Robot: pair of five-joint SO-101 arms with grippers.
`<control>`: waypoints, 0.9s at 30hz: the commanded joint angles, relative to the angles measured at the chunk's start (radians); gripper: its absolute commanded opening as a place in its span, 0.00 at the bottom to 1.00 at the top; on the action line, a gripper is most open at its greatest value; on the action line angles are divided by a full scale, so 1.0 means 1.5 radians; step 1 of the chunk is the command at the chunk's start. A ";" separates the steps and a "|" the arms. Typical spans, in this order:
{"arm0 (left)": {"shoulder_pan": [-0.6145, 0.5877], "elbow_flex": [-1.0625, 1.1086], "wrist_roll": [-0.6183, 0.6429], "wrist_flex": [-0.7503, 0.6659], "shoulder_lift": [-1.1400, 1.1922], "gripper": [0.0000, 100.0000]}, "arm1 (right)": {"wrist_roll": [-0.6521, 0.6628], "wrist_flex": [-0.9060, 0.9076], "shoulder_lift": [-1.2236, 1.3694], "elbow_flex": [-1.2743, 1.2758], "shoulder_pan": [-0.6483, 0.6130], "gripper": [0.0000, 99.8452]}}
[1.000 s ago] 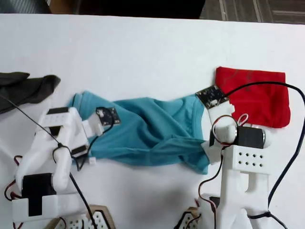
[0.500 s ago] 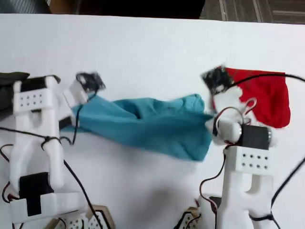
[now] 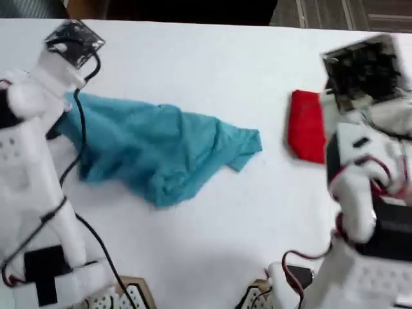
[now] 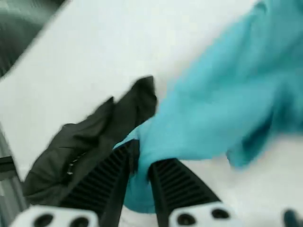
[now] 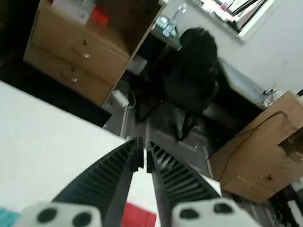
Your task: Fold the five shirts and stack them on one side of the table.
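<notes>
The teal cotton shirt (image 3: 154,151), gripped in the closed left claw (image 4: 142,158), was seen unfolded; the right claw (image 5: 143,144) was shut, empty. Only the red cloth shirt (image 3: 306,125) at the right looked folded.

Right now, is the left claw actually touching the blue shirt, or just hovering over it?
Touching. The left wrist view shows a fold of the teal shirt pinched in the left gripper, with cloth filling the gap between its fingers.

teal shirt (image 3: 154,151): 1 | red shirt (image 3: 306,125): 1 | dark shirt (image 4: 90,137): 1
</notes>
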 commanded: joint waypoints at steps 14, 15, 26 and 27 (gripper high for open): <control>-0.071 0.461 0.003 -0.236 -0.107 0.03 | -0.185 0.151 0.391 0.175 -0.227 0.06; -0.086 0.487 -0.007 -0.265 -0.107 0.03 | -0.185 0.170 0.429 0.150 -0.250 0.09; -0.193 0.659 -0.040 -0.443 -0.106 0.03 | -0.186 0.160 0.593 0.128 -0.498 0.15; -0.197 0.663 -0.040 -0.443 -0.106 0.03 | -0.189 0.141 0.604 0.141 -0.507 0.15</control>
